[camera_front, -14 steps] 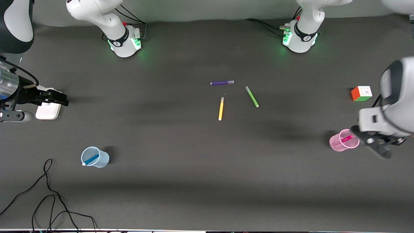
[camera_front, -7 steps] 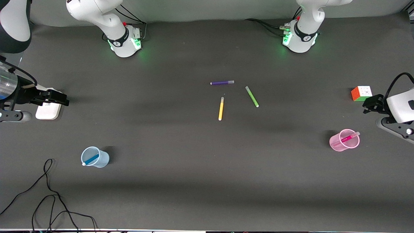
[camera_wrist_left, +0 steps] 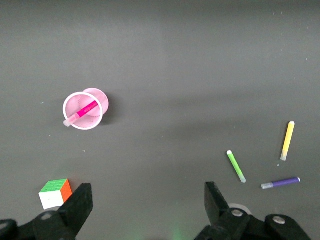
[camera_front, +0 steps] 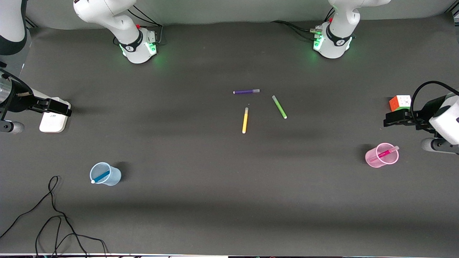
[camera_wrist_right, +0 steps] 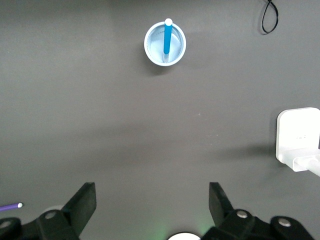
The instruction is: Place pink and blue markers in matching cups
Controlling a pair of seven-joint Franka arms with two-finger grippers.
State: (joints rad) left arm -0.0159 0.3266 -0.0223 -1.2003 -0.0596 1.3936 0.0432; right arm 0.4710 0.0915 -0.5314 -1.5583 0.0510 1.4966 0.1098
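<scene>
The pink marker leans inside the light pink cup toward the left arm's end of the table. The blue marker leans inside the pale blue cup toward the right arm's end. My left gripper is open and empty in the air beside the cube, apart from the pink cup. Its wrist view shows the pink cup holding the pink marker, well clear of the left gripper. My right gripper is open and empty over a white box. Its wrist view shows the blue cup with the blue marker, far from the right gripper.
A purple marker, a yellow marker and a green marker lie mid-table. A colour cube sits near the left gripper. A white box lies under the right gripper. A black cable trails near the front edge.
My left arm has drawn back from the pink cup and now hovers higher beside the cube. My right gripper has slid slightly toward its end of the table. The markers stay in the cups.
</scene>
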